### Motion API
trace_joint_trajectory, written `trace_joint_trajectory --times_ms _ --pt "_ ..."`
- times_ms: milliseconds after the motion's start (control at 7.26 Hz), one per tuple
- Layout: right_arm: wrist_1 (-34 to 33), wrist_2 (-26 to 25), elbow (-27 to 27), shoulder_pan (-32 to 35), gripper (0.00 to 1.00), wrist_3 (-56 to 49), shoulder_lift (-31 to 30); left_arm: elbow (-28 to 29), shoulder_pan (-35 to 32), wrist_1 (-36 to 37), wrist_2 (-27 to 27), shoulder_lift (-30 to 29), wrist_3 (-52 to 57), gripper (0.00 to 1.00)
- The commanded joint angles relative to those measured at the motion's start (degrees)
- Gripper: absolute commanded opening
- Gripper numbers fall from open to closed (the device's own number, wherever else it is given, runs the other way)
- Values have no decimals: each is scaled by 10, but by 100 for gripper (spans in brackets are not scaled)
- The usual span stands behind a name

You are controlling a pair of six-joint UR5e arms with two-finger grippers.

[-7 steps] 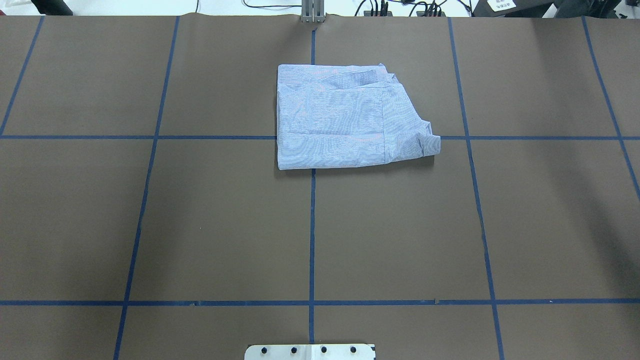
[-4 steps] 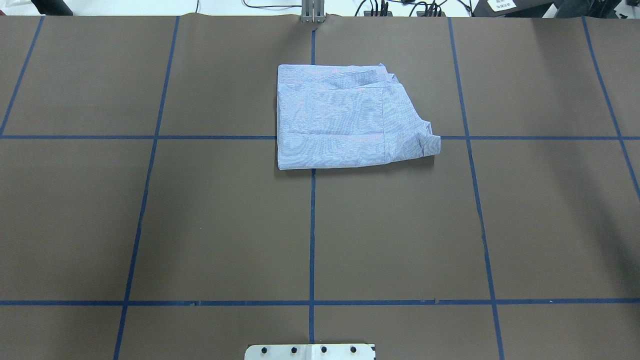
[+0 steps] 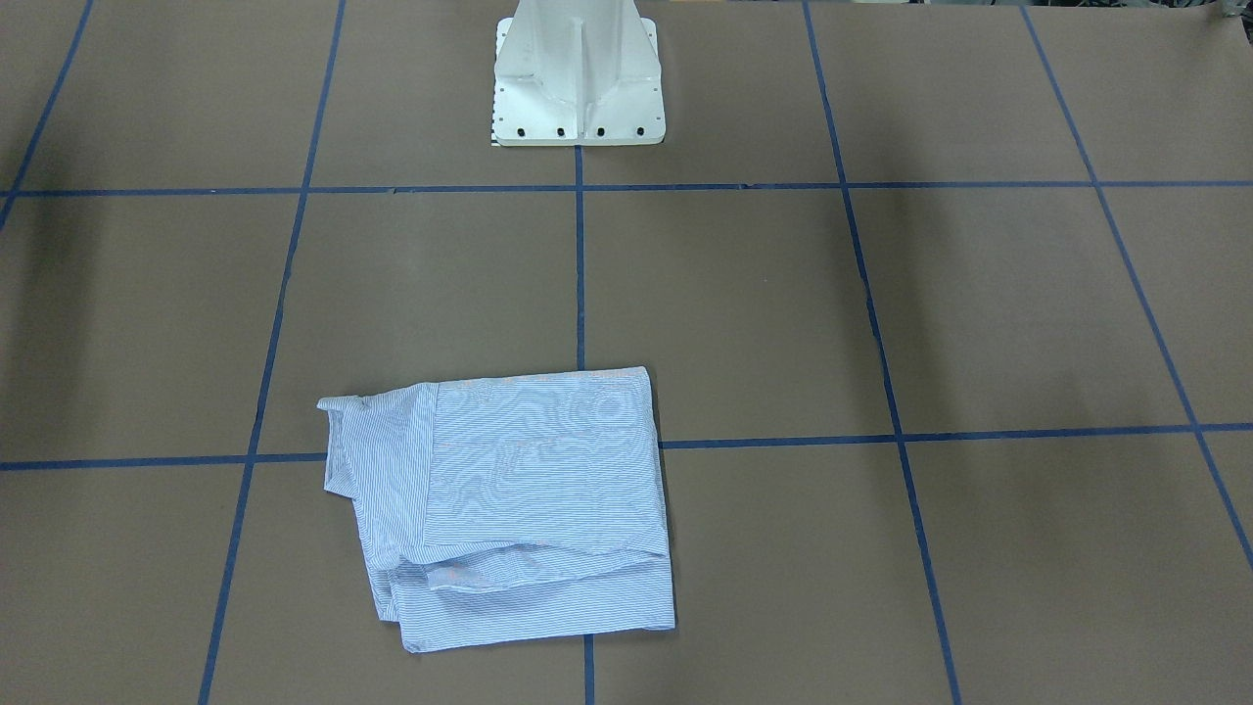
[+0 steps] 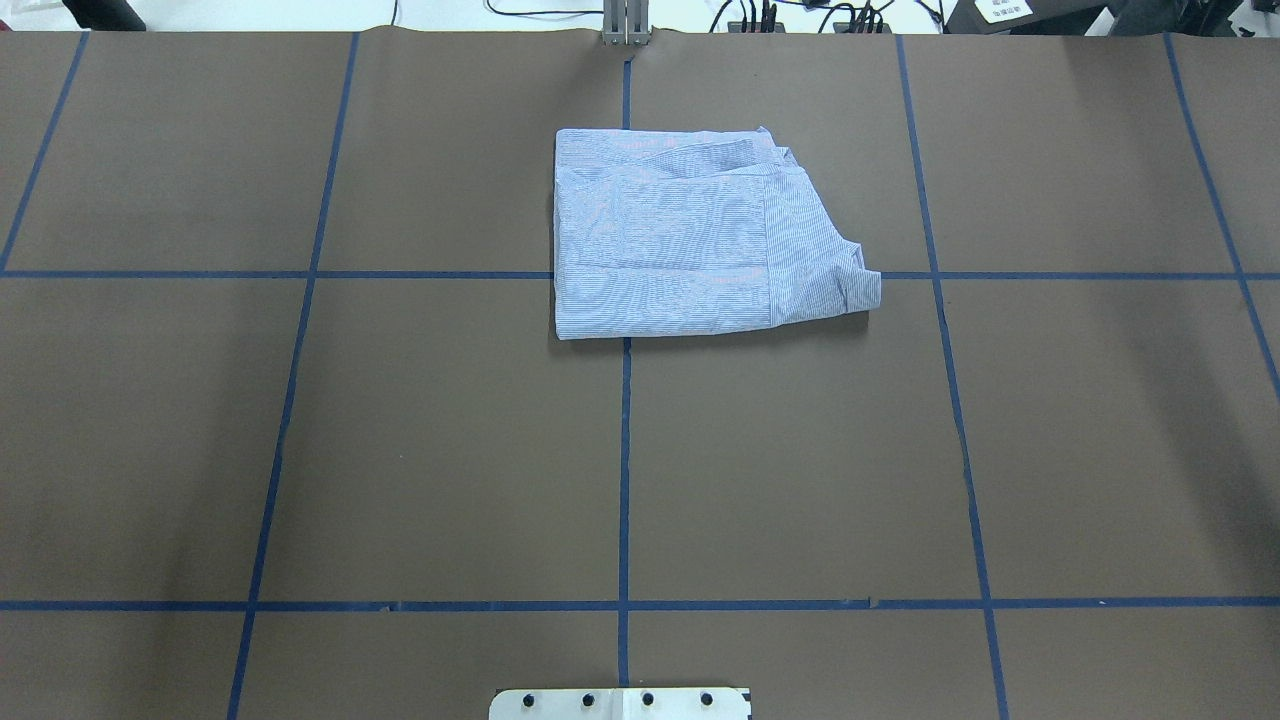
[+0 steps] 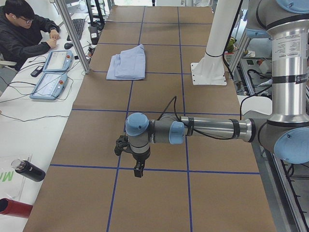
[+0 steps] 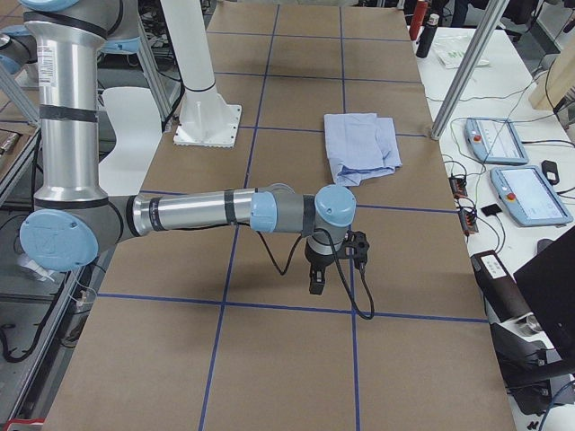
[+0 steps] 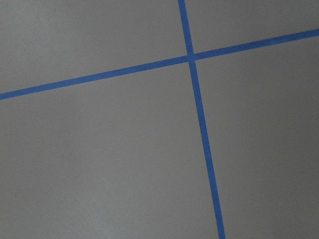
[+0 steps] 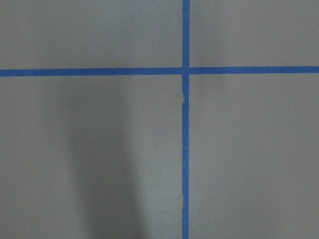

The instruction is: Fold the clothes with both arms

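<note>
Left hand (image 5: 137, 170) and right hand (image 6: 315, 282): pointing down over opposite ends of the brown surface (image 4: 450, 450), open or closed impossible to tell. Crossed by blue tape lines (image 4: 624, 470); person (image 5: 24, 36) seated at a white side desk (image 5: 19, 140). Folded shirt (image 4: 690, 240) flat at far centre, long axis side to side, loose flap toward robot's right.

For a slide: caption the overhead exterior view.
Folded pinstriped shirt lying flat on the brown table marked with a blue tape grid.

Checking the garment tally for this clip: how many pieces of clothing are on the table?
1. The folded striped shirt lies across the centre tape line, far from the white base. Anything inside its folds would be hidden.
</note>
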Motion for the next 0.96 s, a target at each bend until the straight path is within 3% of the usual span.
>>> trace_joint_trajectory --times_ms 0,826 --pt "-1 7 -2 2 100 0 0 10 -5 -48 -1 10 -4 100" --pt "0 6 -4 39 100 0 -23 -31 -9 -42 1 0 -23 100"
